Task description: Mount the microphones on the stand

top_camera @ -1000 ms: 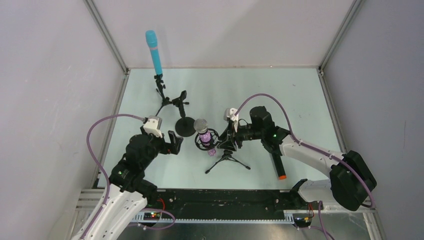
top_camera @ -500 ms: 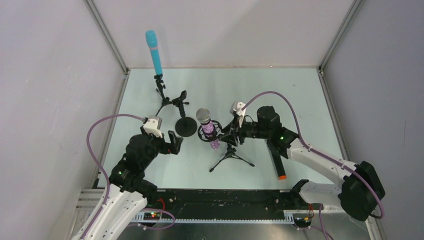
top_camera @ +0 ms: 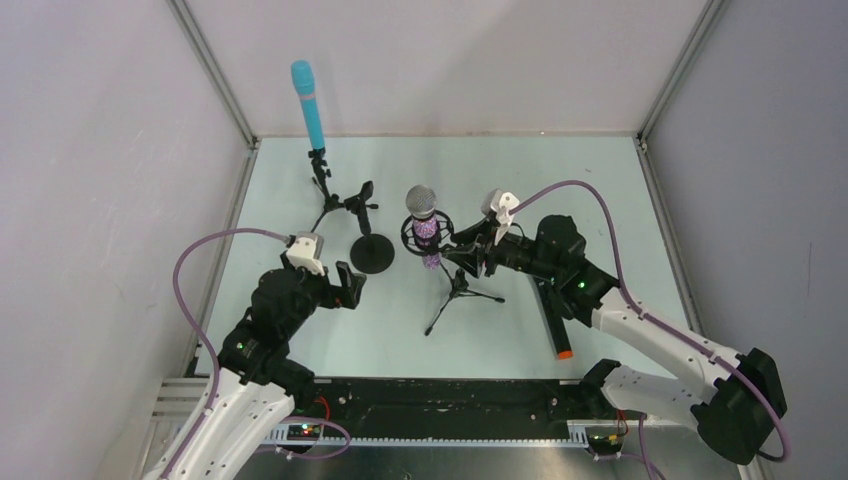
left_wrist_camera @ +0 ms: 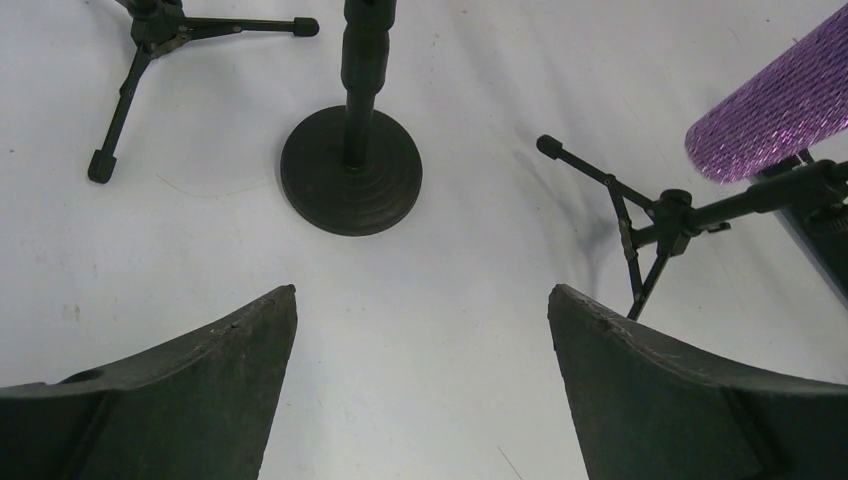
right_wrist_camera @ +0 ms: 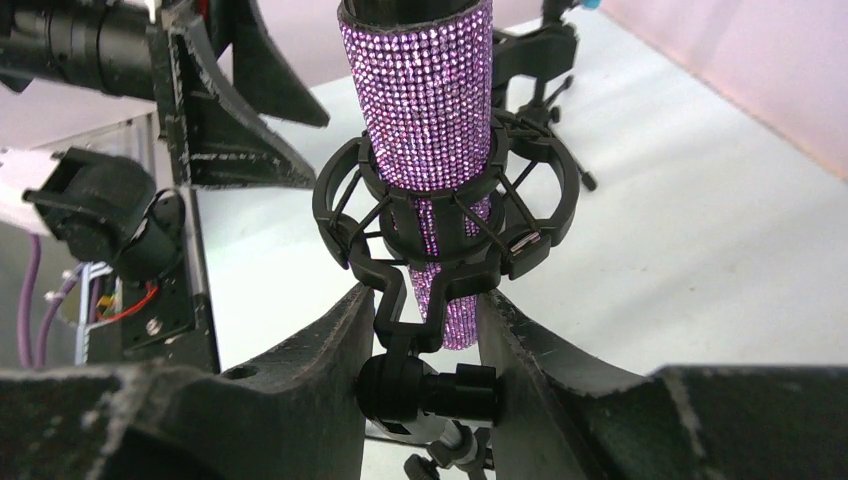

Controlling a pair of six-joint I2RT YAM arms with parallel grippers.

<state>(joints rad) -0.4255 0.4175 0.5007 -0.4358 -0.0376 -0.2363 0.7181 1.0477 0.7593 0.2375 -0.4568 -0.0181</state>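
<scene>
Now, glittery purple mic (right_wrist_camera: 418, 100), right fingers (right_wrist_camera: 300, 400) clamp its ringed cradle (right_wrist_camera: 326, 205), left fingers (left_wrist_camera: 200, 390) spread.

We count three microphones: light blue mic (top_camera: 308, 103) far left, purple glitter mic (top_camera: 424, 218) centre, black mic with orange end (top_camera: 556, 325) near right. Three stands: two tripods, far-left tripod (top_camera: 321, 180) and centre tripod (top_camera: 459, 290), plus one round-base stand (top_camera: 372, 255) between. Two arms: left arm (top_camera: 270, 315), right arm (top_camera: 650, 335).

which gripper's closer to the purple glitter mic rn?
Right. The right gripper grips the tripod stand at its mount, directly beneath the purple mic; the left gripper hovers open, apart, to its left.
</scene>
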